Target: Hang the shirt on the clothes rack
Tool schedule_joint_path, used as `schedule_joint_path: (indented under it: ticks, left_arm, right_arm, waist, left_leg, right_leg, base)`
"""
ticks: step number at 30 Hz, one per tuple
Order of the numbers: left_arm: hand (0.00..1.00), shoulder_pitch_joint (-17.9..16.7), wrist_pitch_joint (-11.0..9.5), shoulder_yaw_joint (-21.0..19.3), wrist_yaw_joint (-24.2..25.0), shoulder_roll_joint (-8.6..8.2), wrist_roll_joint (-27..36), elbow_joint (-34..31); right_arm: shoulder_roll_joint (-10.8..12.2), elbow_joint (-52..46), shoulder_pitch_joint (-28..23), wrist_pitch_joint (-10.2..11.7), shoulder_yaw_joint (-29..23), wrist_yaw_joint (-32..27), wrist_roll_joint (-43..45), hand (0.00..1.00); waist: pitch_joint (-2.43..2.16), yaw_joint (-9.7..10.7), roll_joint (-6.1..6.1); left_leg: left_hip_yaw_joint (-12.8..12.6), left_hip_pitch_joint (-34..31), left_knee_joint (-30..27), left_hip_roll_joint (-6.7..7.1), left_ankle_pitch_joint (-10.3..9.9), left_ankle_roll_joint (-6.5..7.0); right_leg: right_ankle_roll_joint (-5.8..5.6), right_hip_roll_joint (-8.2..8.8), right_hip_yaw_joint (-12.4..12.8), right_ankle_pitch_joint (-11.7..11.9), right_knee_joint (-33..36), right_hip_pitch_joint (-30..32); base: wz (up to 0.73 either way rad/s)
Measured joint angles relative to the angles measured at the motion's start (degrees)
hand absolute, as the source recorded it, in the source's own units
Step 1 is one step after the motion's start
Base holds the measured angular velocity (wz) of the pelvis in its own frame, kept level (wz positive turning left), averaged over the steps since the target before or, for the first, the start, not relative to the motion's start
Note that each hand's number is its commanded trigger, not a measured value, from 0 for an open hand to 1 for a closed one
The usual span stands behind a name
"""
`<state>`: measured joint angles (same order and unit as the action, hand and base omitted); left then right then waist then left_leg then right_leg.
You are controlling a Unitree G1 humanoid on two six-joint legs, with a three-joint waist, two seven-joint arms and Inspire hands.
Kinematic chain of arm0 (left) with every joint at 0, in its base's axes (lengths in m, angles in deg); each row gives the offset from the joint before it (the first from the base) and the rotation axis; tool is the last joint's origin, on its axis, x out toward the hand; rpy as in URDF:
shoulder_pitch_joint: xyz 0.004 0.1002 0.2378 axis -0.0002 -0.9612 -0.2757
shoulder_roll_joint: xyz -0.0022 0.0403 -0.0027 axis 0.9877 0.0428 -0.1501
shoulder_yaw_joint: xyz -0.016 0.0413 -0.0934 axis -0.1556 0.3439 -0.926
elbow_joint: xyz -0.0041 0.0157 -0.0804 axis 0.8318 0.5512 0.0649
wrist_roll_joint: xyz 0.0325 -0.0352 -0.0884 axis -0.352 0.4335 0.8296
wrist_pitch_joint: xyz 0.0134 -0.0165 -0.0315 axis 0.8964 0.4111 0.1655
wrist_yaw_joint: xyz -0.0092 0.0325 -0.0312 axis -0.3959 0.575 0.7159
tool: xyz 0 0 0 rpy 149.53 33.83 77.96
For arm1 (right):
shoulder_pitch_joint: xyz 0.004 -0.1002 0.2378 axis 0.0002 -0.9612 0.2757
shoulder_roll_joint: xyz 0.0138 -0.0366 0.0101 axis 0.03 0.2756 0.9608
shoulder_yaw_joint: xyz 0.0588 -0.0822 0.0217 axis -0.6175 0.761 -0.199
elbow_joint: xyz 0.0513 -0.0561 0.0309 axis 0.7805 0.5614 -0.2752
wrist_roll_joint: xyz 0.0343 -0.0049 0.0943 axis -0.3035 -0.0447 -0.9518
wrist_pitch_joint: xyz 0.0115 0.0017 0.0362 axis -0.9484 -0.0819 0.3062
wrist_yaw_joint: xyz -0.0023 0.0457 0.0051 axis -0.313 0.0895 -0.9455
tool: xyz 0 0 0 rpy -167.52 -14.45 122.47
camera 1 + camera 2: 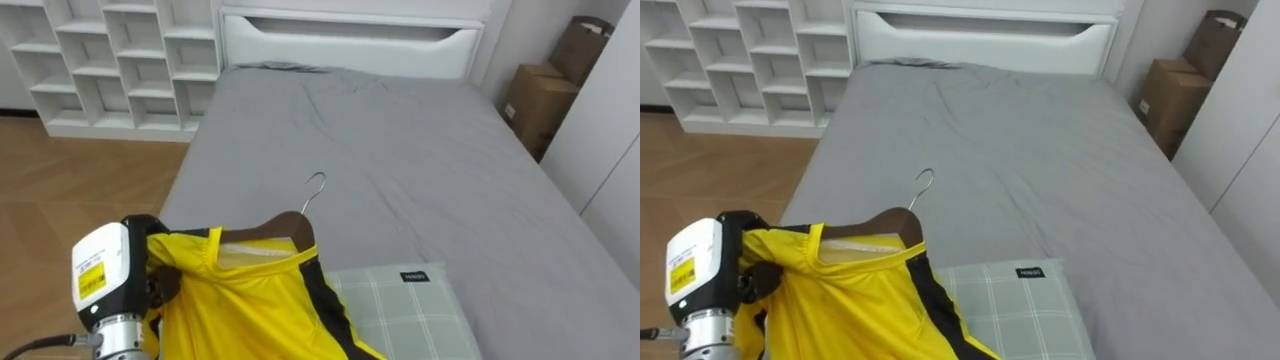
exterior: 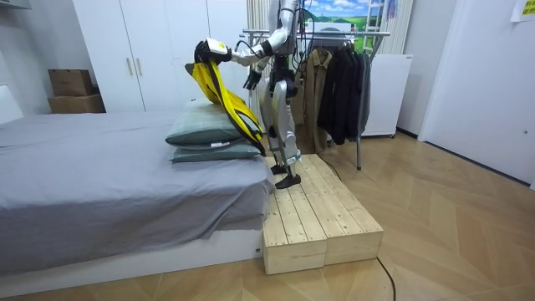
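Yellow shirt [image 1: 250, 310] with black side stripes hangs on a dark wooden hanger [image 1: 290, 228], held up over the near corner of the bed [image 1: 400, 130]. My left robot hand [image 1: 165, 283] is closed round the shirt's shoulder at the hanger's end, dark fingers curled into the cloth. My right robot hand [image 2: 250, 79] sits low by my torso in the room view; I cannot tell its fingers. The hanger's metal hook [image 1: 316, 186] stands free above the collar. A green checked pillow [image 1: 400, 310] lies just beside the shirt. The bed has a grey cover and a white headboard [image 1: 350, 40]. I stand on a wooden platform [image 2: 318, 209] at the bedside, with a clothes rack [image 2: 343, 75] of dark coats behind me
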<state>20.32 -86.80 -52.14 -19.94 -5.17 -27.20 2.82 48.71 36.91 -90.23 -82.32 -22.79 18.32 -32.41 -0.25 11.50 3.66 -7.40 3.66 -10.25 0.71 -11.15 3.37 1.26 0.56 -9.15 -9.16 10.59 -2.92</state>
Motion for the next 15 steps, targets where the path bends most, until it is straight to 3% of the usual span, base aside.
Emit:
schedule_joint_path:
  ticks: [10, 15]
  left_arm:
    - [1.0, -0.7, 0.0, -0.2, 0.6, 0.75, 0.0, -4.7]
    - [1.0, -0.7, 0.7, -0.3, 2.9, 0.6, -0.5, -5.5]
  right_arm:
    - [-0.9, -25.3, 0.7, 1.0, -1.0, -1.1, 6.0, 0.0]
    - [-0.8, -36.6, 0.4, 1.0, 1.3, 2.8, 12.3, 0.0]
  waist:
    - [-0.01, -2.4, 0.01]
    - [-0.01, -2.9, -0.05]
  left_leg:
    - [-1.2, 0.7, 0.0, -0.27, 0.0, -0.01]
    - [-1.5, 1.0, 0.5, -0.32, 0.0, -0.04]
  right_leg:
    - [0.03, 0.08, 1.1, 0.0, 0.0, 0.0]
    - [0.09, 0.02, 1.3, 0.1, 0.0, 0.0]
  base:
    - [-0.06]
    - [-0.03]
